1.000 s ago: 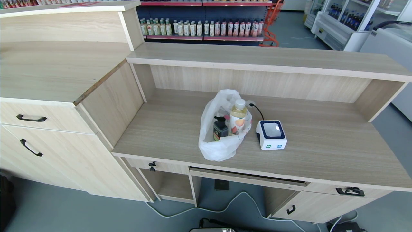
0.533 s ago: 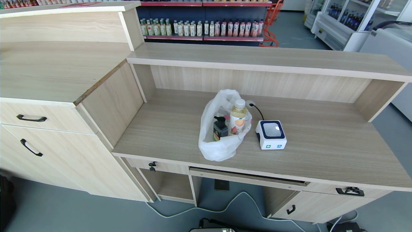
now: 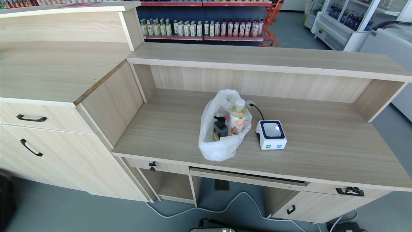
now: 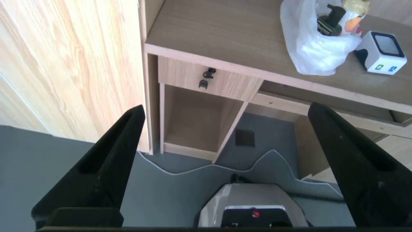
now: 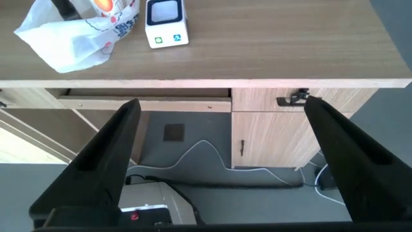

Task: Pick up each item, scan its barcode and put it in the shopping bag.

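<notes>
A white plastic shopping bag [image 3: 219,138] stands on the wooden counter [image 3: 322,151], holding a pale juice bottle [image 3: 238,120] with a white cap and a dark pump bottle [image 3: 220,128]. Right beside the bag sits the white barcode scanner [image 3: 271,134] with a dark window, its black cable running back. My left gripper [image 4: 232,167] hangs open, high in front of the counter's left end, with the bag [image 4: 322,45] far off. My right gripper [image 5: 222,164] is open too, high before the counter's front edge, with the scanner [image 5: 166,22] and bag [image 5: 77,35] beyond it. Nothing is between either pair of fingers.
A tall cabinet [image 3: 58,80] with drawers adjoins the counter on the left. A raised shelf [image 3: 264,59] runs along the counter's back. Drawers and an open cubby [image 4: 199,122] lie under the counter; cables [image 3: 225,206] trail on the floor. Store shelves with bottles [image 3: 202,27] stand behind.
</notes>
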